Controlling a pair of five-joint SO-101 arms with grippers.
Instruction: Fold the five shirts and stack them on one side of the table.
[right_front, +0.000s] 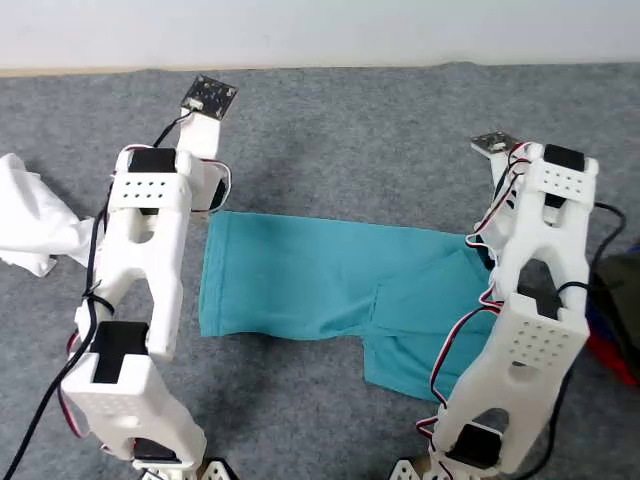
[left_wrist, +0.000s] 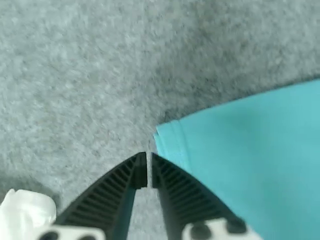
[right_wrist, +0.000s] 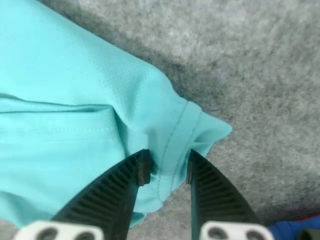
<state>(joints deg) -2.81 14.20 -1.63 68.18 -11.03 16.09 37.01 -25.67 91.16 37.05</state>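
A teal shirt (right_front: 300, 275) lies spread on the grey bench (right_front: 350, 120), in the middle, between the two arms. It makes a wide band from one arm to the other, and on the side of the right arm (right_front: 535, 300) a further piece of it comes down toward the near edge. The left arm (right_front: 140, 260) stands over the far corner of the shirt on its side. In the left wrist view the left jaws are pressed almost together, with only a thin slit between the tips and nothing in it. They are over the bare bench, just beside the hemmed corner of the shirt (left_wrist: 240, 150) and not touching it. The right arm covers the other end of the shirt. In the right wrist view the right jaws are parted to a moderate width, and a stitched hem of the shirt (right_wrist: 75, 100) runs between the two tips (whether the tips already touch the cloth cannot be told). A crumpled white shirt (right_front: 30, 220) lies at the edge of the bench beside the left arm, apart from the teal one; a bit of it shows also in the left wrist view (left_wrist: 25, 210). On the opposite edge, beside the right arm, is a heap of cloth (right_front: 612, 310) in dark, blue and red.
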